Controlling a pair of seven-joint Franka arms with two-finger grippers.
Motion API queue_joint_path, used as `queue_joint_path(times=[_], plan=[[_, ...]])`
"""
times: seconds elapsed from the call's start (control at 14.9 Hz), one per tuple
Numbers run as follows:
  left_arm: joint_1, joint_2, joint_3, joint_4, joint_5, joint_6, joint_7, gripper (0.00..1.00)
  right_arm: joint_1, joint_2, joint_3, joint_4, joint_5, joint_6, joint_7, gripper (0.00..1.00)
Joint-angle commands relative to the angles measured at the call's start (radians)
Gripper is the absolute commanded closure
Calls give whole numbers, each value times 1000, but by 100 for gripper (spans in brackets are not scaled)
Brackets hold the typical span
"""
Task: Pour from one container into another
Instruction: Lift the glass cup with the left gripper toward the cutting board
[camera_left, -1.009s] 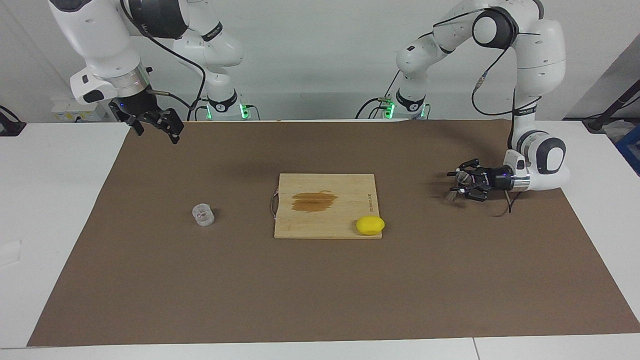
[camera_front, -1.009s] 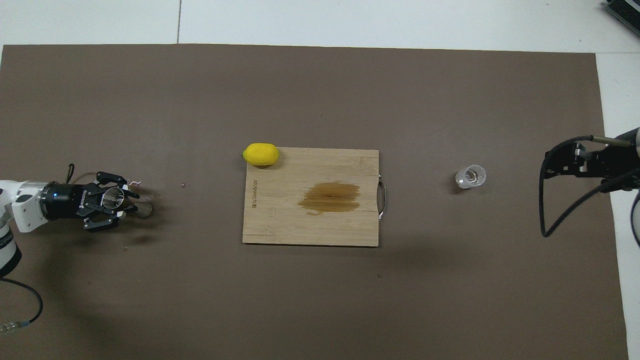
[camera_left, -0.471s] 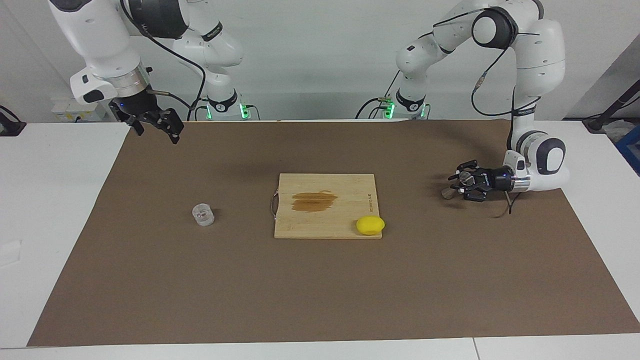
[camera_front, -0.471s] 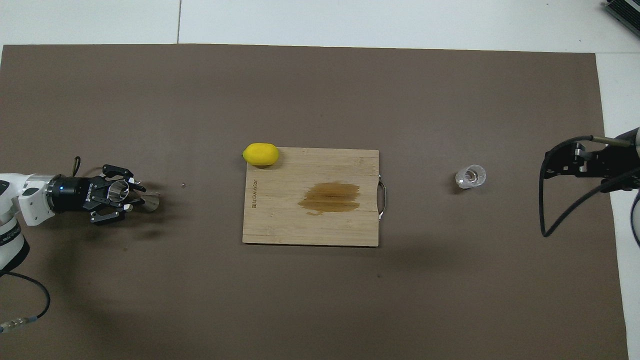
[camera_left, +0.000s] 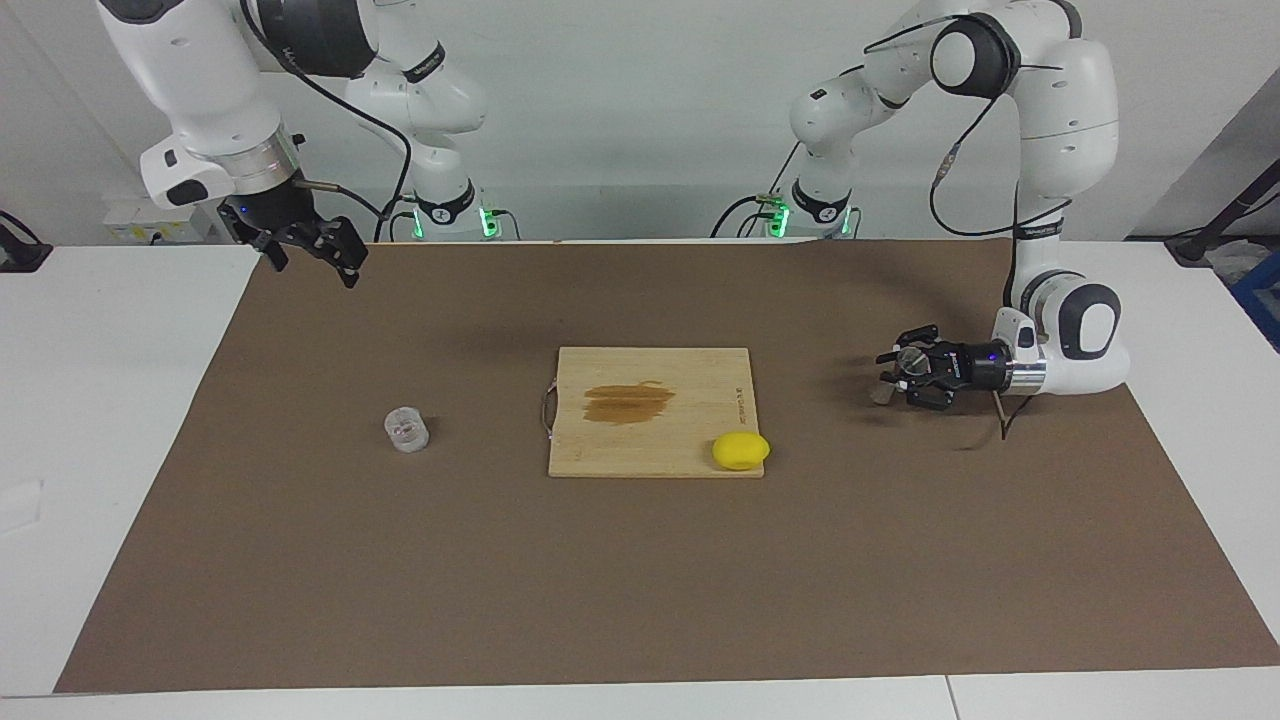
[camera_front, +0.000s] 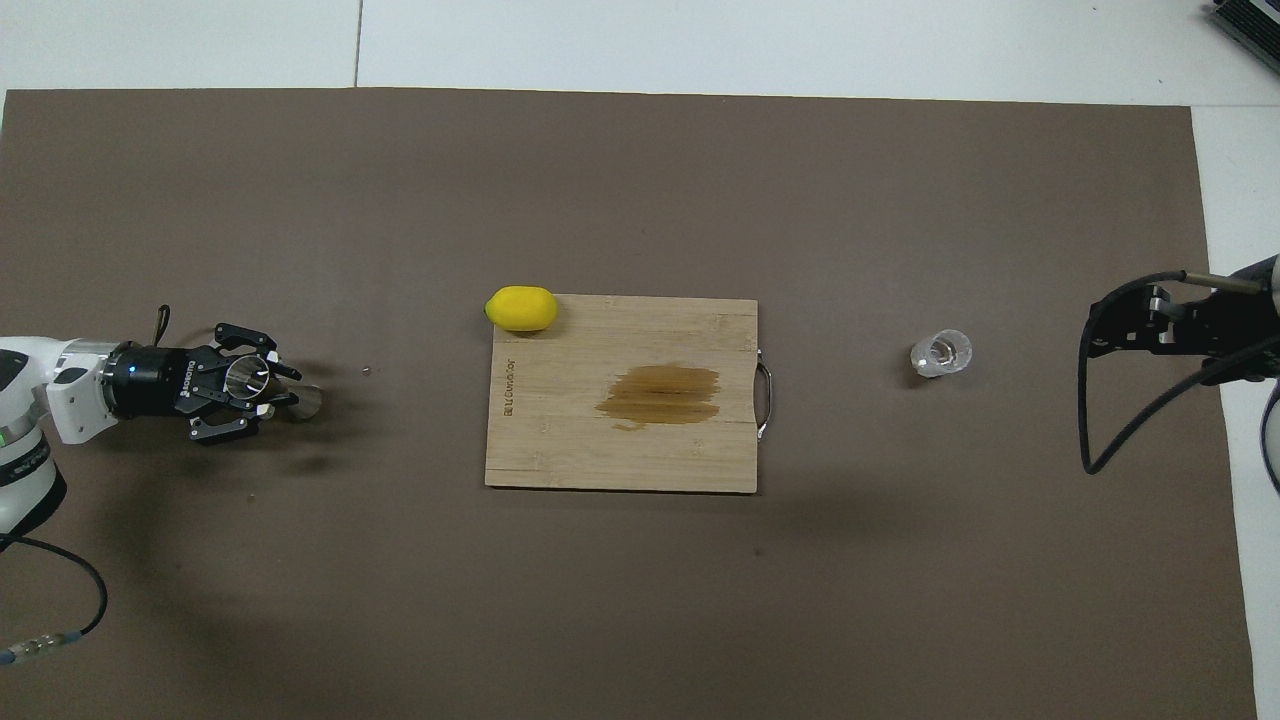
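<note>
Overhead view: clear cup (camera_front: 940, 353) stands alone on brown mat (camera_front: 640, 600).

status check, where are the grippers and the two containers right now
Left gripper shut on metal jigger, low over the mat. Right gripper open, waiting up high. Clear cup untouched on mat. Cutting board and lemon lie between.

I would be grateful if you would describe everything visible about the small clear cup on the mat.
The clear cup is small, squat and cylindrical, of glass or plastic by its look. It stands upright with its mouth up on the brown mat, beside the cutting board, toward the right arm's end of the table. Nothing touches it. Whether it holds anything cannot be told.
</note>
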Motion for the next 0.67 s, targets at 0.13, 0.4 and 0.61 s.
queue_joint_path(times=[0.13, 0.4, 0.61], plan=[[-70, -131, 13, -64, -82, 3, -37, 70, -13, -20, 4, -22, 25, 10, -16, 0], [-169, -248, 13, -165, -204, 55, -43, 70, -13, -20, 4, -21, 25, 10, -16, 0], [-281, -274, 13, -196, -261, 123, -43, 69, -13, -20, 4, -21, 25, 10, -16, 0]])
